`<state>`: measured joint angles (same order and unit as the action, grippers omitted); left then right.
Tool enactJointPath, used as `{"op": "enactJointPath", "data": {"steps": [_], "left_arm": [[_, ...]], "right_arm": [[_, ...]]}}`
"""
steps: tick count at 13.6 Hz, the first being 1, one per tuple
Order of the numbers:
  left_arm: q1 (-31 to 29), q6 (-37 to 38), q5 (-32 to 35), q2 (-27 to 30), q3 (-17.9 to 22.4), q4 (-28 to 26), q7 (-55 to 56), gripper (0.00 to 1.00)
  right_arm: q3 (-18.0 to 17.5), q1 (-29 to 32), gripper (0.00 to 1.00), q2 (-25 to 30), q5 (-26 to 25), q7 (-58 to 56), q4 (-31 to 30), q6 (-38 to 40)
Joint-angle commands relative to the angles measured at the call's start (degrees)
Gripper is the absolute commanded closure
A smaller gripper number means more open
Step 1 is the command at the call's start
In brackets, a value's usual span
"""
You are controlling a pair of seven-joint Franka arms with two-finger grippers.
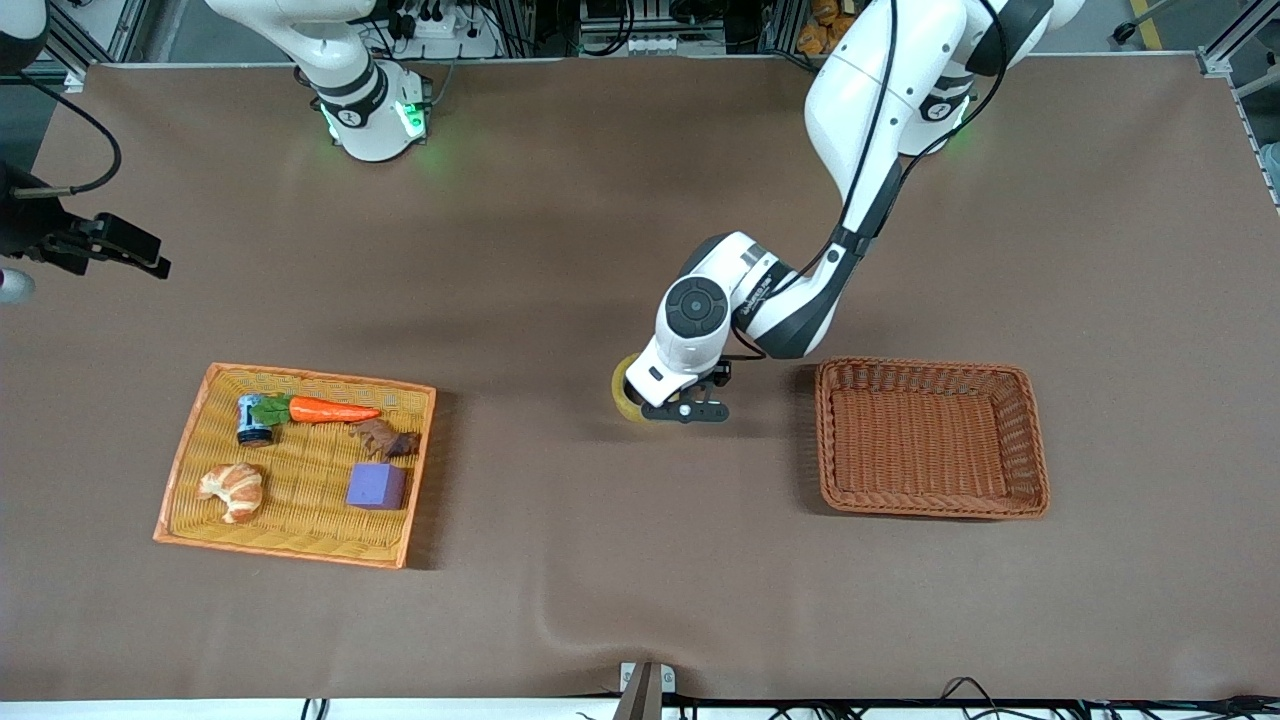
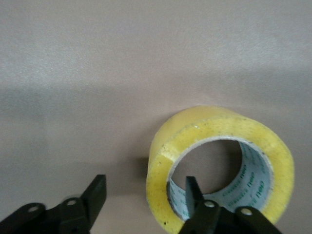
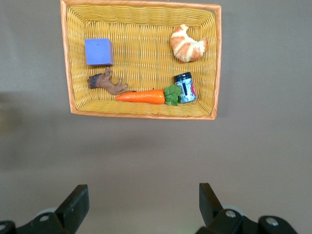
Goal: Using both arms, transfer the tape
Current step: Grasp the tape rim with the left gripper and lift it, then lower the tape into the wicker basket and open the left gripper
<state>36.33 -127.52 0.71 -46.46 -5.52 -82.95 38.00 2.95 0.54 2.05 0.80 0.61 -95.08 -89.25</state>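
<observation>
- The translucent yellowish roll of packing tape [image 2: 219,165] lies on the brown bench [image 1: 560,200], between the yellow wicker tray [image 1: 190,455] and the empty brown wicker basket [image 1: 826,440].
- The left pincer [image 2: 144,197] is wide around the roll's wall, one finger in the hole.
- The right pincer [image 3: 141,204] waits wide over the bench, near the tray holding a purple cube [image 1: 376,486].

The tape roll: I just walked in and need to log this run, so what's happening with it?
The left gripper is down at the tape roll, which lies flat on the table between the two baskets. Its fingers are open, one finger inside the roll's hole and the other outside its wall, not yet closed. The right gripper waits, open, above the yellow basket end of the table. The brown basket holds nothing.
</observation>
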Motion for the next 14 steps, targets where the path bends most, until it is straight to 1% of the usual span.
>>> {"op": "enactJointPath", "data": {"steps": [1, 3, 4, 6, 7, 8, 9, 11, 13, 14], "left_arm": [[0.49, -0.45, 1.31, -0.74, 0.43, 1.39, 1.02, 1.0], [-0.12, -0.27, 1.22, 0.92, 0.43, 1.3, 1.02, 1.0], [-1.08, 0.34, 1.39, 2.76, 0.51, 0.87, 0.76, 1.0], [-6.07, 4.36, 1.48, 8.98, 0.51, 0.07, -1.42, 1.0], [-8.71, 7.86, 1.48, 12.93, 0.43, -0.8, -3.7, 1.0], [-11.87, 11.82, 1.48, 16.02, 0.34, -1.77, -5.81, 1.0], [-14.6, 14.12, 1.48, 18.31, 0.34, -2.99, -7.92, 1.0], [-19.96, 14.58, 1.31, 22.53, 0.25, -8.42, -9.34, 1.0], [-26.72, 13.36, 1.39, 24.39, -0.01, -14.4, -10.39, 1.0], [-29.62, 11.78, 1.4, 24.57, -0.01, -17.13, -13.27, 1.0]], "right_arm": [[-0.75, 0.61, 0.0, 1.46, -0.72, -1.74, 0.15, 0.57], [-0.66, 0.52, 0.0, 2.08, -0.72, -2.46, 0.6, 0.57], [-0.66, 0.52, 0.0, 2.08, -0.72, -2.37, 0.68, 0.66], [-0.75, 0.52, 0.0, 2.08, -0.63, -1.76, 0.68, 0.83], [-0.75, 0.52, 0.0, 2.08, -0.63, -1.76, 0.68, 0.83], [-0.75, 0.52, 0.0, 2.08, -0.63, -1.76, 0.68, 0.83], [-0.75, 0.52, 0.0, 2.08, -0.63, -1.76, 0.51, 0.92], [-0.66, 0.6, 0.0, 2.0, -0.63, -1.76, 0.42, 1.18], [-0.75, 0.52, 0.0, 1.82, -0.45, -1.76, 0.51, 0.84], [-0.75, 0.43, 0.0, 1.82, -0.37, -1.67, 0.51, 0.66]]}}
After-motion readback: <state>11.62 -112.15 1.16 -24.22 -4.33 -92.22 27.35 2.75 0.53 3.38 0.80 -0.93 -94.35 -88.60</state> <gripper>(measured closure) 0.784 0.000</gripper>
